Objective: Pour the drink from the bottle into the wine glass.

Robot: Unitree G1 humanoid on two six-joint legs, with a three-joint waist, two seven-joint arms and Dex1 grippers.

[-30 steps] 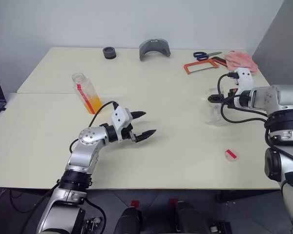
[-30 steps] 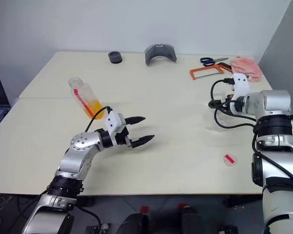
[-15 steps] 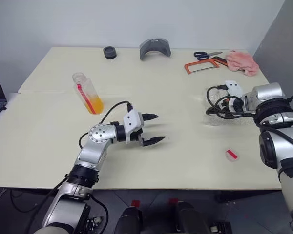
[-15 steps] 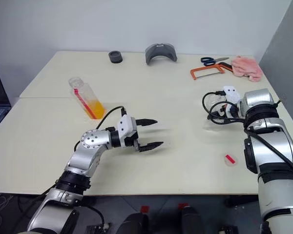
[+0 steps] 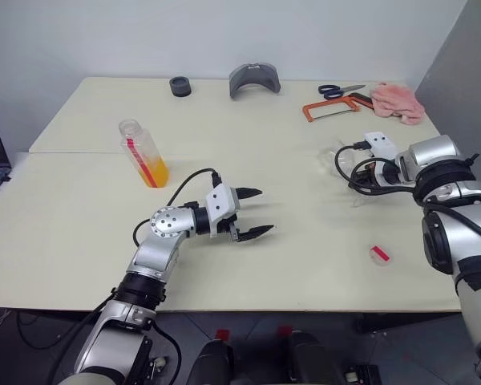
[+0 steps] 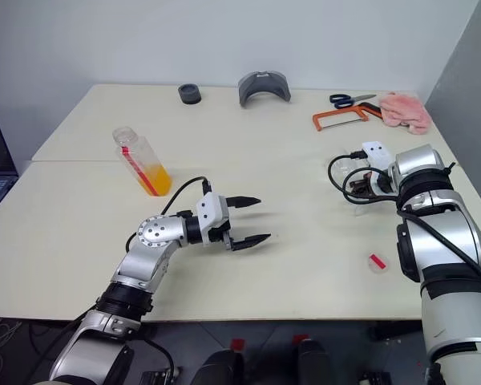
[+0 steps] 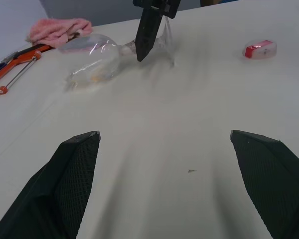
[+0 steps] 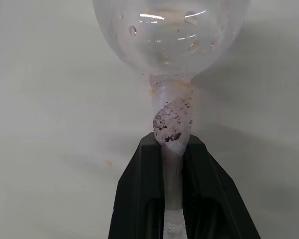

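1. Clear wine glass point(image 7: 92, 59) lies on its side near the tabletop's point(image 5: 305, 200) right edge; right gripper point(image 8: 172, 149) pinches its stem.
2. Bottle point(image 5: 143, 152) with orange drink point(image 5: 154, 171), cap off, stands toward the left edge, tilted.
3. Left gripper point(image 5: 251, 212) hovers mid-table, fingers spread wide, holding nothing.
4. Red cap point(image 5: 379, 255) lies near the front right corner.

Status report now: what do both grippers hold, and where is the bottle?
Right gripper shut on wine glass stem, glass lying down. Left gripper open, empty. Bottle upright, uncapped, untouched.
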